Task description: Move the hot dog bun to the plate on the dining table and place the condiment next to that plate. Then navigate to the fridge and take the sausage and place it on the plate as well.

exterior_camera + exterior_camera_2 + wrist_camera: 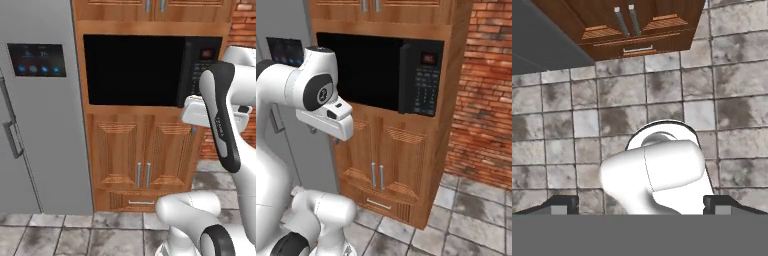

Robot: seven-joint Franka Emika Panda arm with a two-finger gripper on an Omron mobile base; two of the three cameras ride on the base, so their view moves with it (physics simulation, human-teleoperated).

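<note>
fridge (40,110) stands shut at the left of the base views, beside a wooden cabinet (140,155) with a black microwave (150,67). gripper (640,205) points down at the tiled floor (572,125), jaws spread wide, holding nothing. risk, as i judge it: the folded arm sits close to the cabinet, so swinging toward the fridge handle (12,132) could clip wood. sausage presumably waits inside.

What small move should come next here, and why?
Probably drive the base left to square up with the fridge: its doors look shut and it sits at the left edge, while the arm faces the wooden cabinet. The gripper is open and empty, pointing at the floor.
</note>
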